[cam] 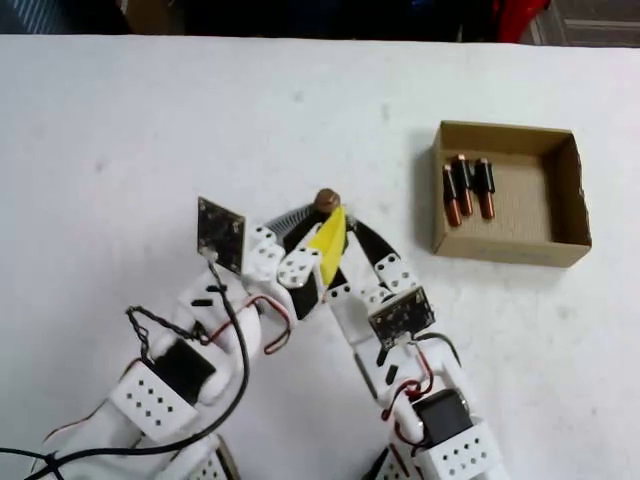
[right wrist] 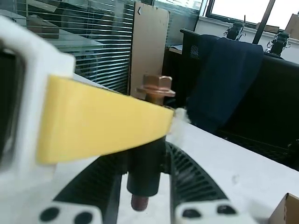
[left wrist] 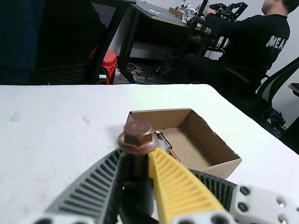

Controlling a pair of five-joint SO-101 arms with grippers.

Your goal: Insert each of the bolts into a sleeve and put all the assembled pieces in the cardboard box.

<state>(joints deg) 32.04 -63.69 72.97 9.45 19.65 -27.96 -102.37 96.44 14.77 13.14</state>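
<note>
A copper bolt (cam: 326, 200) stands upright at mid-table where both arms meet. My left gripper (cam: 318, 222) is shut on it; its grey and yellow fingers (left wrist: 177, 186) clamp the shaft just under the hex head (left wrist: 136, 137). In the right wrist view the bolt (right wrist: 156, 86) passes down through a black sleeve (right wrist: 145, 168). My right gripper (right wrist: 145, 179) is shut on that sleeve, and the left arm's yellow finger (right wrist: 107, 119) crosses in front. The cardboard box (cam: 505, 248) lies to the right with three assembled pieces (cam: 467, 188) inside.
The white table (cam: 150, 130) stretches bare to the left and back. Both arms' bodies and cables (cam: 230, 330) fill the front middle. The box (left wrist: 219, 151) sits close beyond the held bolt. Chairs and a desk stand in the room behind.
</note>
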